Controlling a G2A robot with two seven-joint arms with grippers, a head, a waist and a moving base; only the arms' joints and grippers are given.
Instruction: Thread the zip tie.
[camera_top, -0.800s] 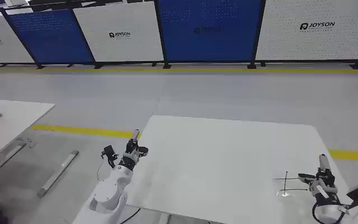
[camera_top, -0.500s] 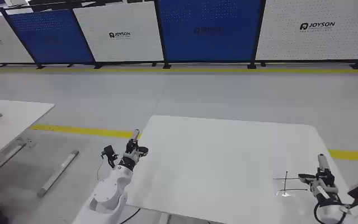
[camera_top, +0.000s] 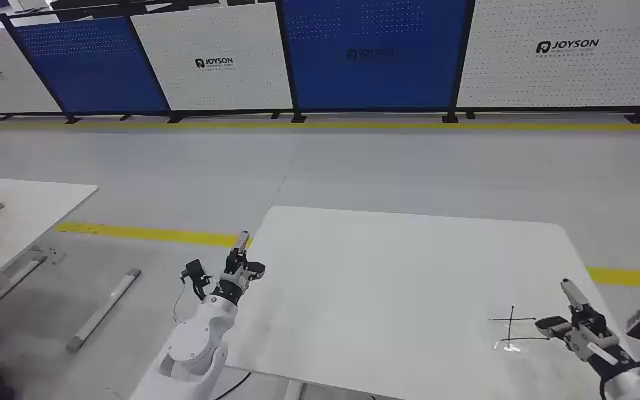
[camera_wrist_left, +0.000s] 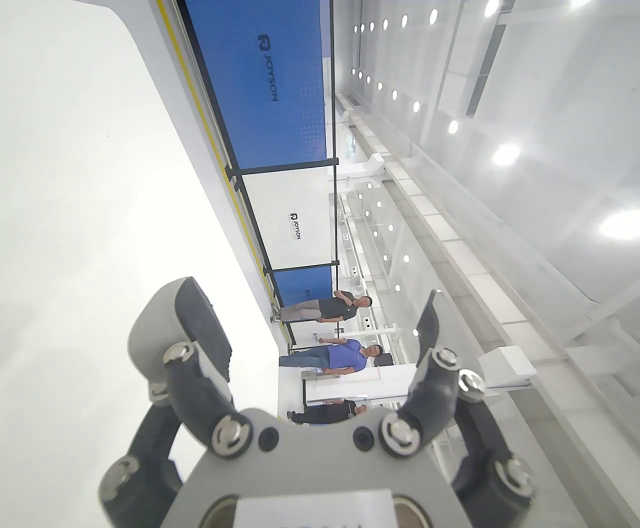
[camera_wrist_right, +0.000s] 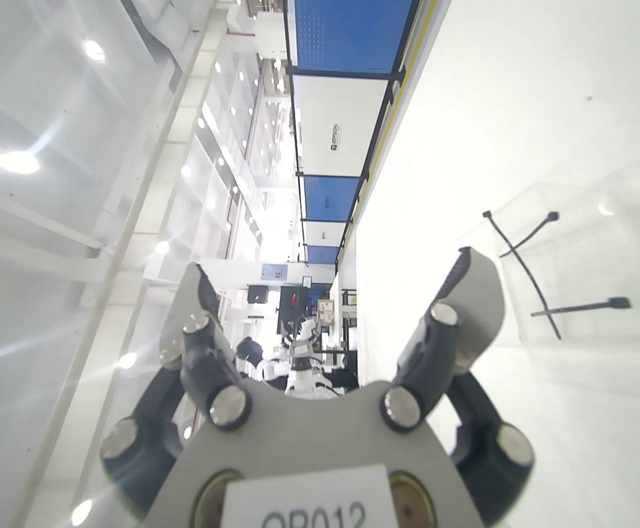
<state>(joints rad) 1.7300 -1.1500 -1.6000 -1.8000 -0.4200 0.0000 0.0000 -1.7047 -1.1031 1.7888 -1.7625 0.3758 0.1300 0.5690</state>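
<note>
Black zip ties (camera_wrist_right: 575, 308), plain white table (camera_top: 400, 290), seemingly clear tray (camera_wrist_right: 590, 240), blue-and-white dotted panels (camera_top: 375, 55)

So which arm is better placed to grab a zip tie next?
Right. The right gripper, open, is beside the zip ties; the left gripper sits at the opposite edge of the table.

Grey right tool (camera_wrist_right: 332, 264), black links (camera_wrist_right: 201, 371), silver screws (camera_wrist_right: 227, 406)

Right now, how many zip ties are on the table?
3, lying together on the table by the right gripper: a long zip tie, a second zip tie crossing it near its head, a third zip tie crossing near its tail. None appears hidden.
</note>
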